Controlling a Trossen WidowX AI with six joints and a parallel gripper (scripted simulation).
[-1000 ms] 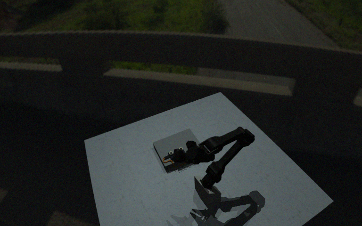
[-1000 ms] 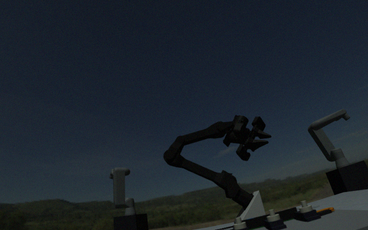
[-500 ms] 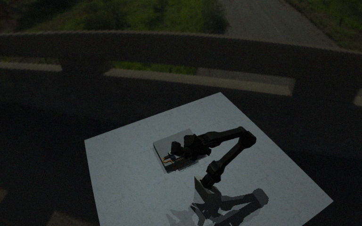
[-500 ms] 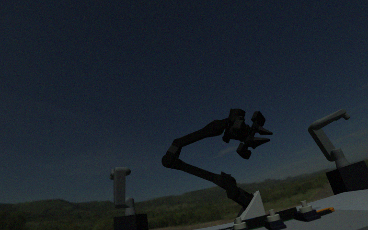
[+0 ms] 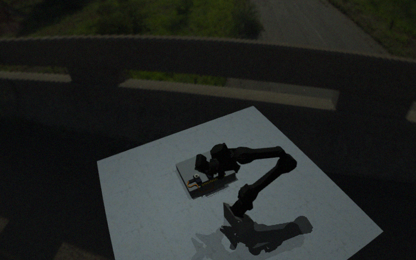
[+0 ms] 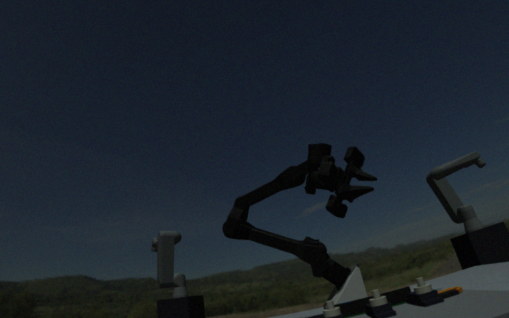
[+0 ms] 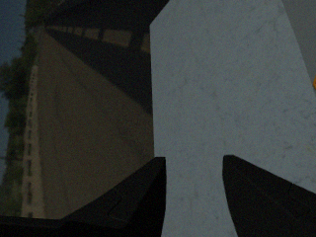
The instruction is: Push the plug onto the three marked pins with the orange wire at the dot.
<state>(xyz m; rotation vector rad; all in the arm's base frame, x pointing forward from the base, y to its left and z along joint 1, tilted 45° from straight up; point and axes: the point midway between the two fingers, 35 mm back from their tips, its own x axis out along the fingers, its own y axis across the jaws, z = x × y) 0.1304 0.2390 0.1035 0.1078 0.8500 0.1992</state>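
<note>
The grey holder (image 5: 187,166) (image 7: 304,22) lies on the table. The servo (image 5: 196,176) (image 6: 425,297) stands near its left front corner in the top view. The orange lead (image 5: 193,184) (image 6: 450,289) (image 7: 314,84) curves beside the servo toward the near edge. The plug at its end is too small and dark to make out. The row of pins (image 5: 209,182) runs along the near edge; its coloured band and dot cannot be told. My gripper (image 6: 374,183) (image 7: 194,166) is partly open and empty, raised above the table, with its fingers pointing sideways in the exterior view. The arm covers part of the holder in the top view.
The pale table (image 5: 144,199) (image 7: 217,74) extends around the holder, and its edge shows in the wrist view. Two more servos (image 6: 379,308) (image 6: 331,310) stand in a row with the first. Two grey arms (image 6: 165,258) (image 6: 446,191) on dark blocks stand in the background.
</note>
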